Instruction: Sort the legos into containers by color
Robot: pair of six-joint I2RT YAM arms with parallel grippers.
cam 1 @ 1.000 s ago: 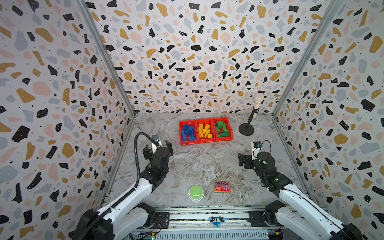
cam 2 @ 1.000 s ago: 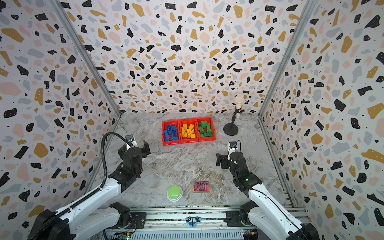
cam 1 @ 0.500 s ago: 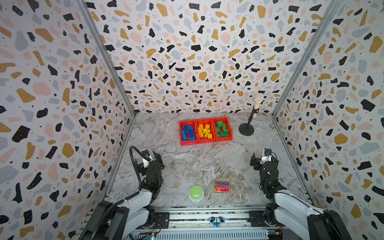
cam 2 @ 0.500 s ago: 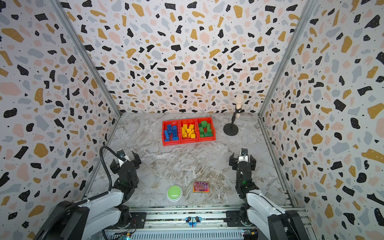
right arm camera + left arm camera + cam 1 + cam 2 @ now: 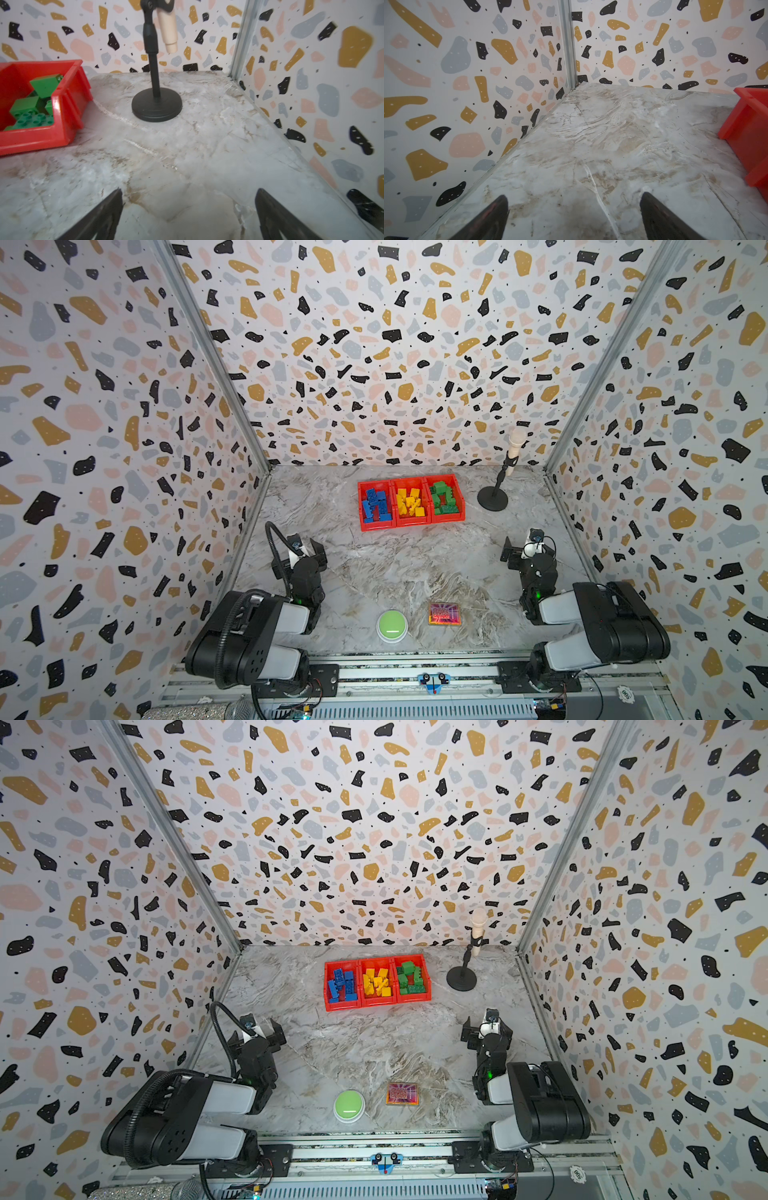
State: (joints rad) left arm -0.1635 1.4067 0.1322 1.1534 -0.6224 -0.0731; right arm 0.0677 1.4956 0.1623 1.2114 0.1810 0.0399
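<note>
The containers (image 5: 411, 525) (image 5: 376, 1005) are three joined red bins at the back middle of the marble floor. In both top views the legos lie inside them: blue (image 5: 376, 504) in the left bin, yellow (image 5: 410, 502) in the middle, green (image 5: 444, 498) in the right. My left gripper (image 5: 299, 556) (image 5: 573, 195) is open and empty, low over bare floor near the left wall, with a red bin wall (image 5: 745, 124) off to its side. My right gripper (image 5: 527, 549) (image 5: 188, 190) is open and empty near the right wall, facing the black stand.
A black microphone stand (image 5: 493, 498) (image 5: 156, 104) stands right of the bins. A round green button (image 5: 392, 626) and a shiny pink-orange card (image 5: 444, 613) lie near the front rail. Both arms sit folded at the front corners; patterned walls close three sides.
Both arms have moved a little toward the side walls and folded up by the front rail. Both grippers have stayed open and empty.
</note>
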